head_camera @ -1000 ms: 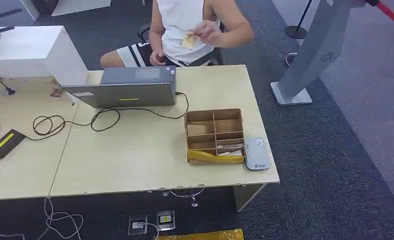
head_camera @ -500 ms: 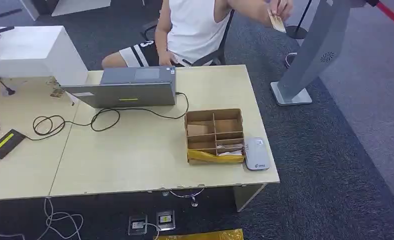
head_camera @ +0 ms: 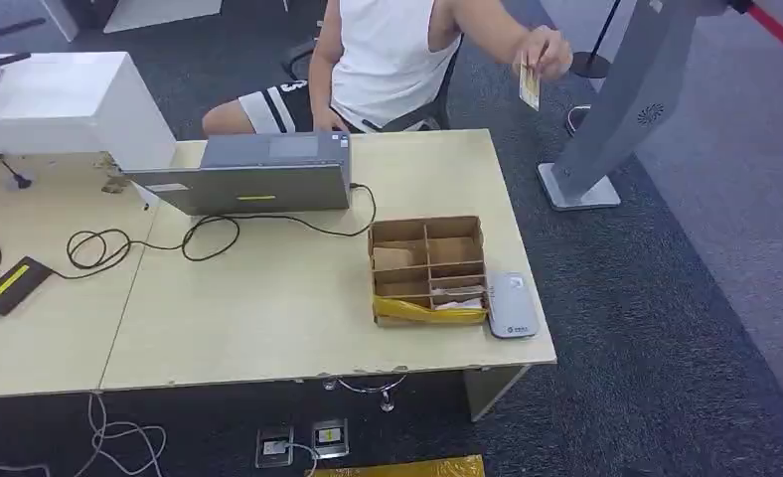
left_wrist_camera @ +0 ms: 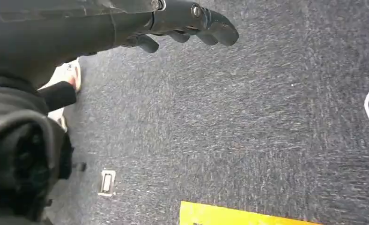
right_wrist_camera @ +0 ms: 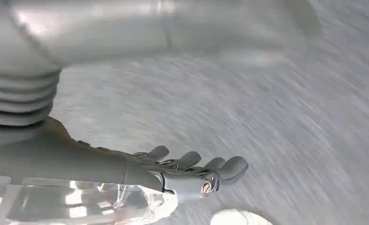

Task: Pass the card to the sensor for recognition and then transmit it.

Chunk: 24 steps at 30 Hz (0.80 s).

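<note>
the card (head_camera: pixel 529 85) is in a person's hand (head_camera: pixel 546 55), held up in the air past the far right corner of the table (head_camera: pixel 268 308). it is near a grey slanted stand (head_camera: pixel 621 99) that sits on the dark carpet (head_camera: pixel 666 328). the person sits in a chair behind the table.

the card reader (head_camera: pixel 511 304) is a small grey box. it lies near the front right corner of the table, touching the right side of a brown cardboard box (head_camera: pixel 427 266). the cardboard box has little walls inside that split it into parts, and something yellow lies along its front.

a grey laptop (head_camera: pixel 253 174) sits at the back of the table. a black cable (head_camera: pixel 189 234) curls from it across the table top. a white box (head_camera: pixel 65 104) stands at the far left.

the left robot hand (left_wrist_camera: pixel 192 21) hangs over the carpet. its fingers are a little bent and apart, and it holds nothing. the right robot hand (right_wrist_camera: pixel 192 171) also hangs over the floor. its fingers are stretched out side by side, and it holds nothing. that picture is blurry.
</note>
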{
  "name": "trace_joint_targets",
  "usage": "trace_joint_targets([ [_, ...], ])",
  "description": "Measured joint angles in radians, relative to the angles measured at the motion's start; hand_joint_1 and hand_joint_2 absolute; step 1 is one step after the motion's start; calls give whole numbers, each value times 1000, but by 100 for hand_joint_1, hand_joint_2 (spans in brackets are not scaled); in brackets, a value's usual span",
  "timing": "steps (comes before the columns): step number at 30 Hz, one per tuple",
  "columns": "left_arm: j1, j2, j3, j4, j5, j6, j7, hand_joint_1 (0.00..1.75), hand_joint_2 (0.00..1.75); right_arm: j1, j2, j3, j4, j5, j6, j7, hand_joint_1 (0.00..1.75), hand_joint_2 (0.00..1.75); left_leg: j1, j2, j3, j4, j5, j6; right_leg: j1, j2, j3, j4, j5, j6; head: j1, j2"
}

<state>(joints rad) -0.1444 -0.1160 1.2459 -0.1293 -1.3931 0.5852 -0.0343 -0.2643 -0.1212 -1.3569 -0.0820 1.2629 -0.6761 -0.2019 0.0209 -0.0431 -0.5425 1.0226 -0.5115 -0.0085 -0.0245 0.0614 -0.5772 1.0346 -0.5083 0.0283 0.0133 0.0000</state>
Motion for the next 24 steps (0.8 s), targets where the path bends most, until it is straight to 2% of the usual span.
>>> trace_joint_targets([
  [2,0,0,4,0,-2,3,-7,0,0,-29,-29,-26,-11,-95,-17,-119,0,175,0,0,0,0,0,0,-1,0,0,0,1,1,0,0],
  [4,-1,0,13,0,-6,5,-10,0,0,-64,-56,-43,-30,-169,-21,-208,0,175,-1,0,0,0,0,0,-1,0,-1,0,1,1,-1,0],
  [6,-2,0,19,0,-13,10,-15,0,0,-101,-84,-54,-50,-215,-15,-256,0,175,-1,0,0,0,0,0,-1,0,-1,0,1,1,0,0],
  [7,-2,0,22,0,-20,14,-16,0,0,-115,-93,-55,-68,-261,15,-242,0,175,-1,0,1,0,0,0,-1,0,0,0,1,1,-1,0],
  [8,-3,0,25,0,-26,15,-16,0,0,-117,-93,-47,-104,-333,60,-185,0,175,-1,-1,2,1,0,0,0,0,0,-1,1,1,0,0],
  [9,-4,0,28,0,-30,14,-16,0,0,-102,-92,-22,-160,-437,90,-81,0,175,-1,-3,4,1,-1,2,0,-2,1,-2,0,2,0,0],
  [11,-7,0,41,0,-36,12,-16,0,0,-27,-100,81,-317,-642,68,224,0,175,-4,-13,3,1,-1,3,-4,-10,6,-2,-5,6,-1,0],
  [12,-4,0,48,0,-40,13,-19,0,0,17,-117,163,-435,-721,29,384,0,175,-8,-13,1,0,-1,4,-9,-11,4,1,-6,7,0,0],
  [13,0,0,52,0,-41,14,-21,0,0,38,-134,227,-527,-743,-2,468,0,175,-12,-7,-4,0,-1,4,-14,-4,-1,6,-5,7,-1,0],
  [14,1,0,57,0,-43,15,-23,0,0,40,-156,294,-613,-749,-21,506,0,175,-13,6,-4,-1,-3,4,-14,9,-5,7,-4,6,-3,0],
  [16,-9,0,68,0,-43,16,-27,0,0,48,-179,393,-725,-749,-23,516,0,175,-10,20,-15,-1,-10,6,-11,23,-1,5,-2,6,-3,0],
  [21,-22,-2,90,0,-54,22,-37,0,0,90,-172,629,-990,-736,-22,479,0,175,-12,11,-11,-1,-6,10,-12,10,4,5,-5,8,-5,0],
  [24,-19,-4,101,0,-60,23,-39,0,0,74,-189,734,-1122,-696,-22,521,0,175,-11,1,-12,0,-4,11,-11,2,4,4,-5,8,-3,0],
])
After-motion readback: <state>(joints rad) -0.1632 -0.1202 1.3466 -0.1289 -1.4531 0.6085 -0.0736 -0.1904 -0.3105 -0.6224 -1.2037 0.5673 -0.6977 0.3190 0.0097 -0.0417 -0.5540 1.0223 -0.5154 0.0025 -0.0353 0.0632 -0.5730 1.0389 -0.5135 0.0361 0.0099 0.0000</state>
